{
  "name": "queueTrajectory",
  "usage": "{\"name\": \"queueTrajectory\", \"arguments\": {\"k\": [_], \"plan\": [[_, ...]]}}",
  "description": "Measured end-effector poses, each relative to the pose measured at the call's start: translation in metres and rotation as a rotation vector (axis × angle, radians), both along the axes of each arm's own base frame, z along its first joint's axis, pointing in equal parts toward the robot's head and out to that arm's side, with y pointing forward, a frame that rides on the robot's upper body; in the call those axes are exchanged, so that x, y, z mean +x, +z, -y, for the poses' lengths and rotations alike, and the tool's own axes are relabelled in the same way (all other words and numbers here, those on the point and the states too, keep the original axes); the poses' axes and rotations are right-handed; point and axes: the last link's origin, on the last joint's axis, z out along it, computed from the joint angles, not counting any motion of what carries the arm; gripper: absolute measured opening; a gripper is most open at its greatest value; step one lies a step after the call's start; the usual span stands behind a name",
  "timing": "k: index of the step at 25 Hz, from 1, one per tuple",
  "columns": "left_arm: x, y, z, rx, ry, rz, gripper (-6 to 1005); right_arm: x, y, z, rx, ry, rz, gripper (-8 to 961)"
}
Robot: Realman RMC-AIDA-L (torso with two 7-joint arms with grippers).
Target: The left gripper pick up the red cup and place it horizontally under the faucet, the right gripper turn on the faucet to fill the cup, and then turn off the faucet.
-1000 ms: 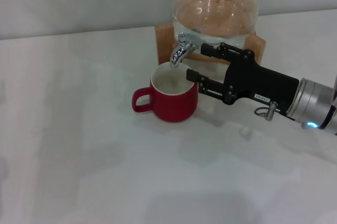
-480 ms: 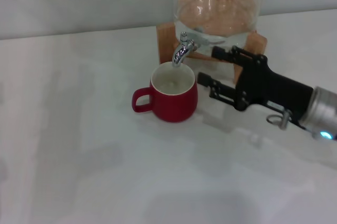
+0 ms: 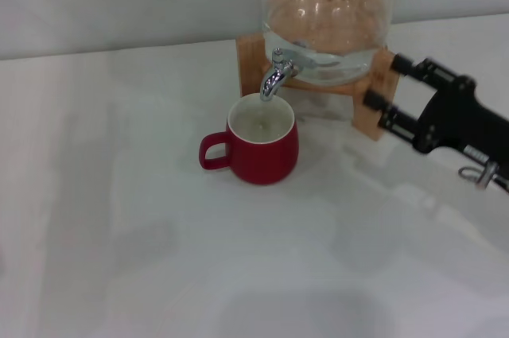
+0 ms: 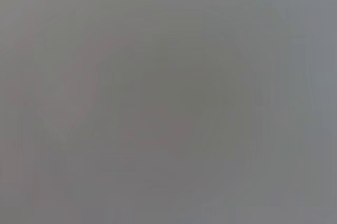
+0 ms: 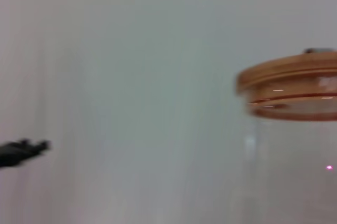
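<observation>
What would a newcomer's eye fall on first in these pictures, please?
Probably the squat glossy red ceramic cup, standing upright mid-table directly under the small chrome faucet. Behind it stands the large clear glass jar on its wooden stand. The right gripper, black with its two fingers spread, hangs to the right, beside the stand and clear of the faucet.

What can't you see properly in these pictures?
- Left hand: only its blurred black tip shows, at the right wrist view's left edge; the left wrist view is plain grey blur.
- Water in the squat glossy red cup: the head view shows only its pale inside, level unclear.
- Small shiny chrome faucet: too small in the head view to tell whether water runs.
- Black right hand: its arm is cut off by the head view's edge.
- Clear glass jar: blurred in the right wrist view.
</observation>
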Motion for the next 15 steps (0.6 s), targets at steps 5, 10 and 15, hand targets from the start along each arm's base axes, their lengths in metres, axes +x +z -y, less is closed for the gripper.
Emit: {"name": "queueTrajectory", "arguments": {"k": [5,10,15], "plan": [[-0.001,0.0,0.001,0.001,0.004,0.001,697,0.01,0.017,-0.015,0.117,-0.07,0.032,679],[-0.007,0.001,0.008,0.005,0.019,0.008,697,0.018,0.037,-0.022,0.195,-0.105,0.033,679],[-0.011,0.002,0.013,0.017,0.026,0.007,698,0.025,0.048,-0.029,0.232,-0.151,0.05,678]]}}
